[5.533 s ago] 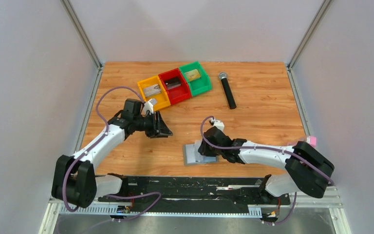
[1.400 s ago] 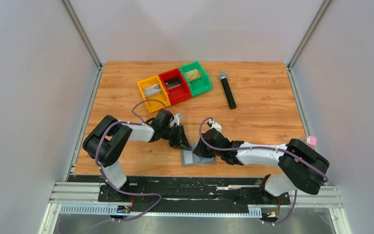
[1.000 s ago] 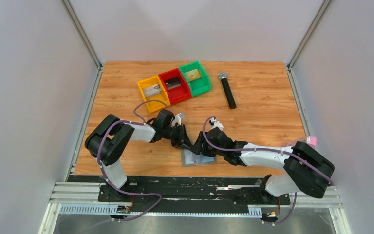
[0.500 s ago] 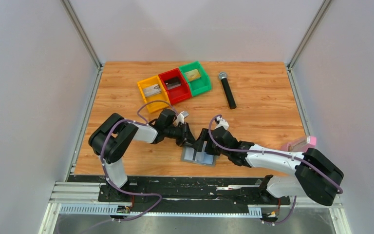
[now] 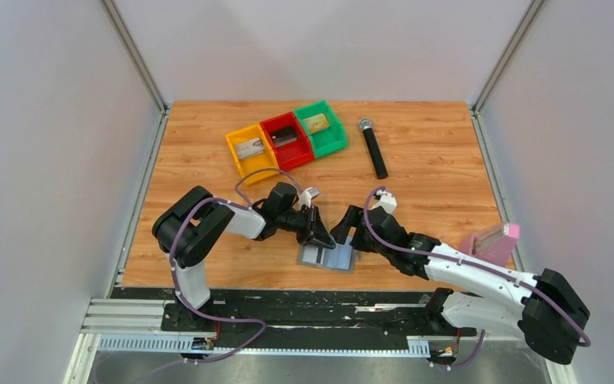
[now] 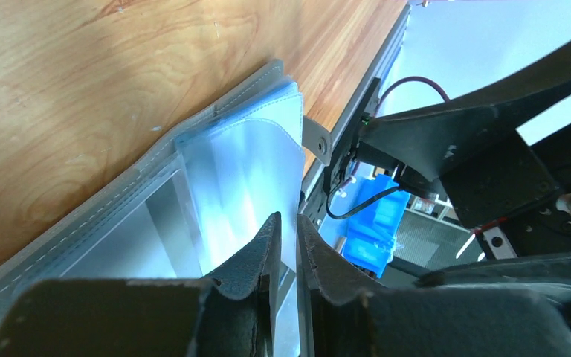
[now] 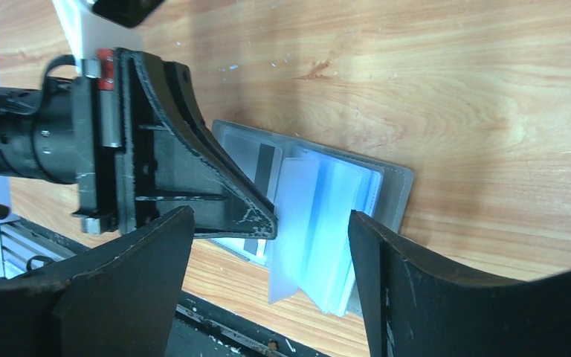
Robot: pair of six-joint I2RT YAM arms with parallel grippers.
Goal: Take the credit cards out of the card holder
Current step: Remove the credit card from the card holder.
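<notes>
Card holder (image 5: 328, 258) lies open and flat on the table (image 5: 440, 192), close to the near edge and about midway between the two arm bases, grey border down, pale blue-white leaves up. Left gripper (image 6: 286, 238) comes in low from the holder's left. Its fingers are pinched nearly together on the edge of one translucent leaf, which is lifted and curling off the stack. The left wrist view shows only a thin sheet in the gap. Right gripper (image 5: 350, 234) is just beyond the holder's far right corner with its jaws spread wide and nothing between them. In the right wrist view the fingers frame the holder from either side, but I can't tell if they touch it. That view also shows a card with a dark stripe (image 7: 256, 169) sitting in the holder's left panel, partly behind the left fingertip. I can't count any other cards under the leaves. A pink block (image 5: 492, 238) sits at the right edge, level with the grippers and well away from them. Further back, left of centre, three bins stand touching in a row. The yellow bin (image 5: 240, 160) has a silver-grey card (image 5: 249, 148) in it. The red bin (image 5: 297, 154) holds a dark item I can't identify. The green bin (image 5: 334, 138) has a tan card (image 5: 316, 122). A black microphone (image 5: 374, 152) lies just right of the green bin, not touching it.
</notes>
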